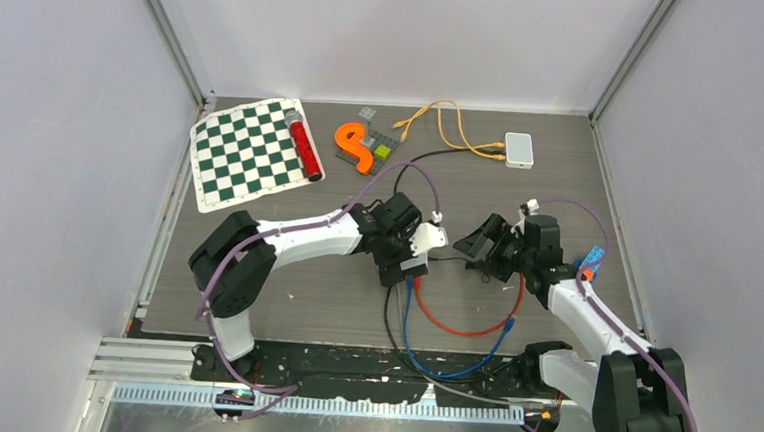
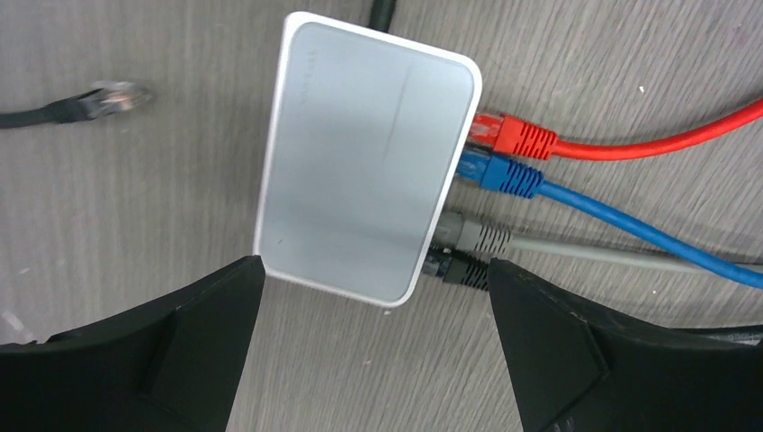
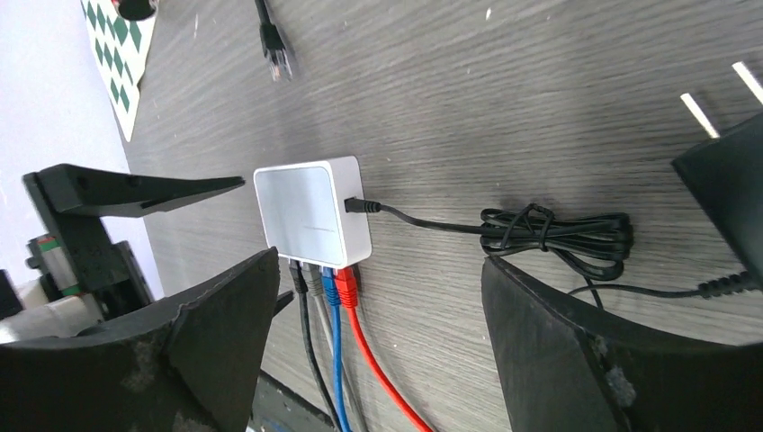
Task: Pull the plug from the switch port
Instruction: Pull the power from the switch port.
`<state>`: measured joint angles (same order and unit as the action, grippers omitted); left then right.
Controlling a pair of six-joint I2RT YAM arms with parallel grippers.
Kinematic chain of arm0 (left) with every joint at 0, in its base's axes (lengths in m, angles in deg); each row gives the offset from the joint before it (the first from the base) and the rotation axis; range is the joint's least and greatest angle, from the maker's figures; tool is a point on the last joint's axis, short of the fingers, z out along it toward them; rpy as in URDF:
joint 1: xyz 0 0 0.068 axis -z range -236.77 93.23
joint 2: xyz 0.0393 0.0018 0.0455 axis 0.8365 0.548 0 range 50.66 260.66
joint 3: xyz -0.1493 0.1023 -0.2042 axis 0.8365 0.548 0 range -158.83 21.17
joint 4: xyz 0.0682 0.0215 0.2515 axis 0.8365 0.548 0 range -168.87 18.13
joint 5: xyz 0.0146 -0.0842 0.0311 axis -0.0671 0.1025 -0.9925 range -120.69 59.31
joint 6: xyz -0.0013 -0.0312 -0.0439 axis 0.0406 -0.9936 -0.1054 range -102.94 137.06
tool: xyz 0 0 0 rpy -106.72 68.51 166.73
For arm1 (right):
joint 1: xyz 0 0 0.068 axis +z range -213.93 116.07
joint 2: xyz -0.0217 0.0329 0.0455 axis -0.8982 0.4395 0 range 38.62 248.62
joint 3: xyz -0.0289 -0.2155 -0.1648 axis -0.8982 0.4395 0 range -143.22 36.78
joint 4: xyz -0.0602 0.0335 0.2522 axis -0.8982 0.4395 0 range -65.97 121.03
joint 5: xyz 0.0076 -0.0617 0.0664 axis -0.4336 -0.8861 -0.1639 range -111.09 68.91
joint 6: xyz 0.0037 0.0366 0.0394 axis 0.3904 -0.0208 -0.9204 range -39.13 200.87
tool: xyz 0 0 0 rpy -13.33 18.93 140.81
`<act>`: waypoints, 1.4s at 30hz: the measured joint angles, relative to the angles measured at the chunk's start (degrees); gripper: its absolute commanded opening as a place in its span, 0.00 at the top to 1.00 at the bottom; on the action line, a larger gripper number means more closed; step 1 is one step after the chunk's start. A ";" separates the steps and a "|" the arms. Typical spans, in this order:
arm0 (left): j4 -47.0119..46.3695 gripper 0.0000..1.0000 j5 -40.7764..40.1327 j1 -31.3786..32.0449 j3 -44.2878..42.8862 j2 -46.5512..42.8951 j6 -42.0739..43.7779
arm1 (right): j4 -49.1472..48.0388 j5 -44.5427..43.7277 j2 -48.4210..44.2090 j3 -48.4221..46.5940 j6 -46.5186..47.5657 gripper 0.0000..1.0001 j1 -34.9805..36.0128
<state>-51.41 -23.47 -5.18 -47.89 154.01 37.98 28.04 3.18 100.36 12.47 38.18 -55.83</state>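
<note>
Your left pincer [image 2: 373, 270] stands wide open with nothing in its grasp; its 2 black fingers [image 2: 171, 351] fill the 7 and 5 o'clock corners of the left wrist view, and the near edge of the switch [image 2: 360, 171] shows in the gap between their tips; whether either tip touches the casing you cannot tell. Your right pincer [image 3: 378, 265] is spread just as wide and also holds nothing; it hangs over the desk [image 3: 540, 90], with the switch further off at 10 o'clock from the middle of its gap.

The switch lies flat near the middle of the desk; 4 plugs sit in a row along 1 side: the red plug [image 2: 513, 137], blue plug [image 2: 499, 175], grey plug [image 2: 472, 234] and black plug [image 2: 459, 268]; a power lead [image 3: 369, 207] enters an adjoining side. A loose black plug [image 2: 112, 94] lies on the desk at 10 o'clock in the left wrist view, well apart from the switch and in no port.

From above, the left wrist covers the switch; you see the red cable [image 1: 461, 331], blue cable [image 1: 449, 365], grey cable and black cable looping toward 6 o'clock. No camera shows the port openings themselves; the black plug's lead runs behind the finger at 5 o'clock; the power adapter [image 3: 720, 162] is cut off at the 3 o'clock edge of the right wrist view, showing 2 prongs and part of its body.
</note>
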 measured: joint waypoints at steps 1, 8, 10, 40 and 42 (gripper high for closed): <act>0.00 0.00 -0.66 -0.04 0.26 -0.87 -0.02 | 0.52 -1.22 -1.66 0.00 0.02 0.11 0.00; -4.48 0.00 -2.47 -2.93 2.43 -12.68 -2.78 | 3.32 -6.29 -8.70 0.00 0.17 0.10 0.00; -7.67 0.00 -2.49 -4.83 4.17 -16.92 -4.15 | 3.65 -6.84 -9.29 0.00 0.24 0.10 0.00; -6.93 0.00 9.05 -11.41 4.81 -10.05 9.64 | 5.07 -11.80 1.86 -0.70 -5.42 0.11 12.83; -5.42 0.00 9.07 -11.13 2.80 -7.74 11.93 | 4.98 -12.22 4.24 -1.79 -4.96 0.11 12.83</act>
<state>-56.83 -14.40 -16.31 -45.09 146.27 49.92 33.02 -9.03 104.60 10.67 33.21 -43.00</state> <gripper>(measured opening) 0.994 0.896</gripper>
